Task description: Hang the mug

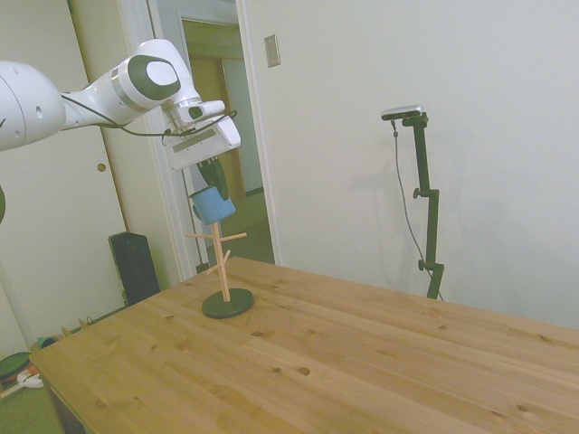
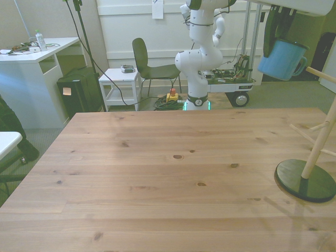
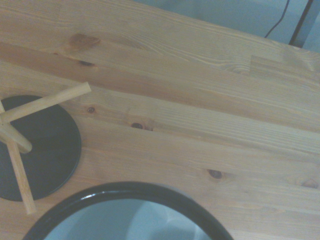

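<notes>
While the arm (image 1: 99, 90) reaches in high over the surface (image 1: 362, 362), the tool (image 1: 210, 176) grips the mug (image 1: 213, 206) by its rim and carries it in the air, clear of the wood. In the side view the mug hangs just above the top of the rack (image 1: 223, 267), tilted, not touching the post or any peg. The rack is a thin wooden post with short pegs angled outward, standing upright on a dark round base (image 1: 227, 304) near the far edge of the surface. In the front view the mug (image 2: 281, 59) sits high at the front view's right, its handle (image 2: 301, 65) turned toward that side, above and a little toward the front view's left of the rack (image 2: 320, 142), whose base (image 2: 294, 176) rests near the surface's right edge. The wrist view shows the mug's dark rim (image 3: 127, 192) with its pale inside, and beyond it the rack's pegs (image 3: 47, 102) crossing over the base (image 3: 55, 145) on the bare boards.
</notes>
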### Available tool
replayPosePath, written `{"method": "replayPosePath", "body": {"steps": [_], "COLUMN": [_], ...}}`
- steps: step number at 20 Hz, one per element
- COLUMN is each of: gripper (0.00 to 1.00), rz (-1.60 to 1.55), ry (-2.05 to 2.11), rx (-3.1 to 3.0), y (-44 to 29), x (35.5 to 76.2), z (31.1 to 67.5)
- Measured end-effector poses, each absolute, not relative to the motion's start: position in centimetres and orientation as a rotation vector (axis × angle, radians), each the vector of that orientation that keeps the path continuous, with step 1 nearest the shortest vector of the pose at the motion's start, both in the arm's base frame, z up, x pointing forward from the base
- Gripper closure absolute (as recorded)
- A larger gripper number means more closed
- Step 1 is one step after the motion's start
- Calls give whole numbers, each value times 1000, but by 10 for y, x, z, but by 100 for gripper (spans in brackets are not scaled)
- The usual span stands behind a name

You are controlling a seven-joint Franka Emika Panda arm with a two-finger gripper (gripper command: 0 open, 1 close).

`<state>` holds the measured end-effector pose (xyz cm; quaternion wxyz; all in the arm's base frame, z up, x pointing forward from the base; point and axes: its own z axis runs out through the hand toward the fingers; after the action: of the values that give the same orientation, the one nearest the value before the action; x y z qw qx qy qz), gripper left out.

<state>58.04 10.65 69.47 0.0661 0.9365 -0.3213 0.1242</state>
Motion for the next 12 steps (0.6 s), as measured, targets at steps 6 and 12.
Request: {"method": "replayPosePath", "body": {"steps": [6, 12], "gripper": [100, 100], "rz": [371, 375], "ry": [-971, -978], "rx": [2823, 2822], "y": [106, 106], "x": [582, 581], "z": [695, 696]}}
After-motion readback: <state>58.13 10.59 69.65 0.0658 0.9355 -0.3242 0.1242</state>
